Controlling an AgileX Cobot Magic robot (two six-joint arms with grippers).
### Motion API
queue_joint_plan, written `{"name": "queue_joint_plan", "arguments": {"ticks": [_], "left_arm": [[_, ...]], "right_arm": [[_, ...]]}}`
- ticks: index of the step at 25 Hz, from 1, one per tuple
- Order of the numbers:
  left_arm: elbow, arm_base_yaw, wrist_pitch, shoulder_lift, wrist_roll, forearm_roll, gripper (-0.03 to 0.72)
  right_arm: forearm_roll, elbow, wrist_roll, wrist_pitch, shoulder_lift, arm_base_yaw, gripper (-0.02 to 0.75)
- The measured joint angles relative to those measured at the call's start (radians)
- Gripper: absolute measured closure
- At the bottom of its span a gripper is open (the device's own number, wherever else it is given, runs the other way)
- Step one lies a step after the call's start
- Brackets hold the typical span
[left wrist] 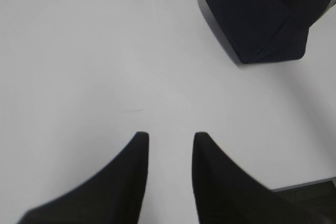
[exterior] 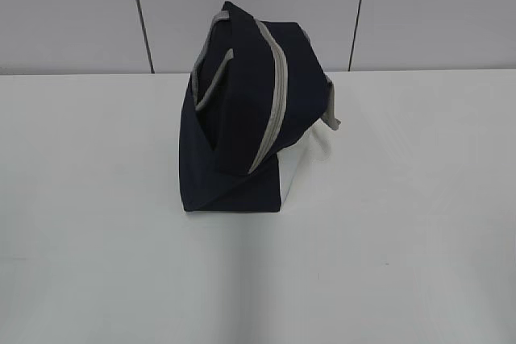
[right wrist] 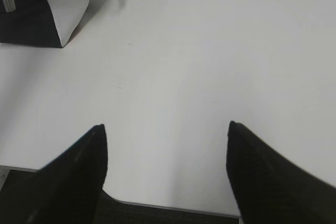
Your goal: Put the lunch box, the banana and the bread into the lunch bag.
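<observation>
The left gripper (left wrist: 170, 139) is held empty, its two dark fingers parted narrowly and pointed toward 12 o'clock. The right gripper (right wrist: 165, 129) is likewise held empty, its fingers spread wide apart.

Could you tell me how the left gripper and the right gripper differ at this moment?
The left gripper has its fingers a narrow gap apart, while the right gripper stands much wider open. The left gripper sees the lunch bag from its navy blue end, at upper right of its view; the right gripper sees the white side panel at upper left of its own. Both are empty, hang over the bare white table, and touch nothing.
</observation>
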Motion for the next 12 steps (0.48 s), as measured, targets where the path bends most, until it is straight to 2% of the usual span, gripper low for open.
{"name": "queue_joint_plan", "arguments": {"ticks": [6, 12], "left_arm": [[0.000, 0.001, 0.000, 0.000, 0.000, 0.000, 0.463], [0.000, 0.035, 0.000, 0.000, 0.000, 0.000, 0.463]], "right_arm": [[0.000, 0.000, 0.000, 0.000, 0.000, 0.000, 0.214], [0.000, 0.000, 0.000, 0.000, 0.000, 0.000, 0.214]]}}
